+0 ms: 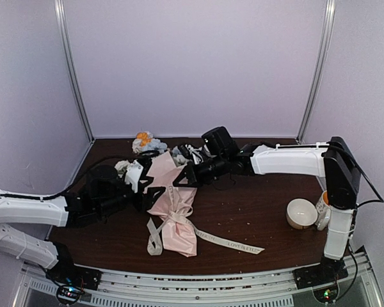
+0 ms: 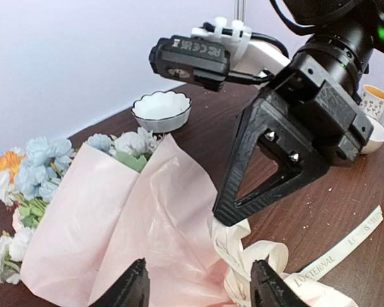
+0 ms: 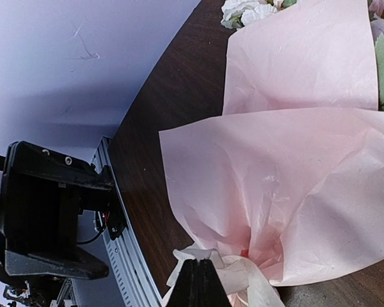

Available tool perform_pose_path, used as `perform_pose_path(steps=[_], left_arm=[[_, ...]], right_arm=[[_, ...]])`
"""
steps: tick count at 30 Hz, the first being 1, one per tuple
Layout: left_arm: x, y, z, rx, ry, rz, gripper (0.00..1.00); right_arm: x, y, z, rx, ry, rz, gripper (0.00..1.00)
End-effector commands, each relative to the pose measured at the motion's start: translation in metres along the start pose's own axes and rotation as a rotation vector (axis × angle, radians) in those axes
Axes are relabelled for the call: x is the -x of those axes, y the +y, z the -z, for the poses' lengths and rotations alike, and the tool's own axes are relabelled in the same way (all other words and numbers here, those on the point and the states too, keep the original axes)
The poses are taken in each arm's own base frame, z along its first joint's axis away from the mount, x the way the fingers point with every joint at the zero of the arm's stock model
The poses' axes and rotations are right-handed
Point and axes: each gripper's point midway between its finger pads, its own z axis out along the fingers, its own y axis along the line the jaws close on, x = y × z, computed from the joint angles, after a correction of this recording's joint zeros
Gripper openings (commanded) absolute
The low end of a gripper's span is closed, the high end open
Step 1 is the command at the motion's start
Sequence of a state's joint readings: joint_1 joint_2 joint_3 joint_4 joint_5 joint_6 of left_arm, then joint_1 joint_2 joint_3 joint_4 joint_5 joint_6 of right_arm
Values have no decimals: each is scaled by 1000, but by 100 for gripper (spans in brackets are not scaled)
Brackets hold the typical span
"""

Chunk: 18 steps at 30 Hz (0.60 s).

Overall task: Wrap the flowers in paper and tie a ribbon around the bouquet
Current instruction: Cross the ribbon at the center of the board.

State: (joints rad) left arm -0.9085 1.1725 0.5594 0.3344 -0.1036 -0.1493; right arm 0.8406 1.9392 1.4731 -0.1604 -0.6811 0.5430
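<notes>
**A:** What could spoil it from here?

**B:** The tie. The right gripper (image 3: 198,274) is closed tight, its tips above and beyond where the ribbon (image 1: 227,242) cinches the bouquet (image 1: 173,198). I can't tell whether a strand is nipped between them. If one is and that arm pulls away, I'd expect the ribbon to slip loose, or the bundle to drag across the tabletop (image 1: 256,192).

**A:** And the left?

**B:** The left gripper (image 2: 201,288) hangs just over the paper (image 2: 115,217), jaws part-way apart, holding nothing. Closing there could crush or tear the thin sheet, and a sideways nudge could open the overlap.

**A:** Where does it lie?

**B:** Left of the tabletop's middle, with the flowers (image 2: 45,160) toward the far edge and the narrow end toward the near edge. One ribbon end trails off toward the near right. A bowl (image 1: 301,213) and a mug (image 1: 323,204) sit well apart from it, by the right edge.

**A:** How does it look?

**B:** A crinkly pale pink cone with two overlapping flaps, pinched narrow at the ribbon and flaring again below. Blue and white blooms and an orange one crowd the mouth. The ribbon is cream, printed with lettering, and its loops look loose. To my eye it's wrapped and tied.
</notes>
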Motion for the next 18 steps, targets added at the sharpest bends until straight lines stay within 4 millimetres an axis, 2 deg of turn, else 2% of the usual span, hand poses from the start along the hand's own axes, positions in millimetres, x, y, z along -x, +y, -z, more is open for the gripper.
perform_pose_path(steps=[1, 5, 10, 18], left_arm=[[12, 12, 3, 79, -73, 91, 59], [1, 7, -7, 54, -22, 73, 67], [-8, -2, -18, 10, -7, 55, 69], [-4, -21, -40, -88, -27, 50, 68]], right_arm=[[6, 25, 10, 46, -35, 17, 0], [5, 32, 10, 55, -43, 14, 0], [6, 36, 12, 59, -62, 2, 0], [4, 43, 10, 67, -62, 5, 0]])
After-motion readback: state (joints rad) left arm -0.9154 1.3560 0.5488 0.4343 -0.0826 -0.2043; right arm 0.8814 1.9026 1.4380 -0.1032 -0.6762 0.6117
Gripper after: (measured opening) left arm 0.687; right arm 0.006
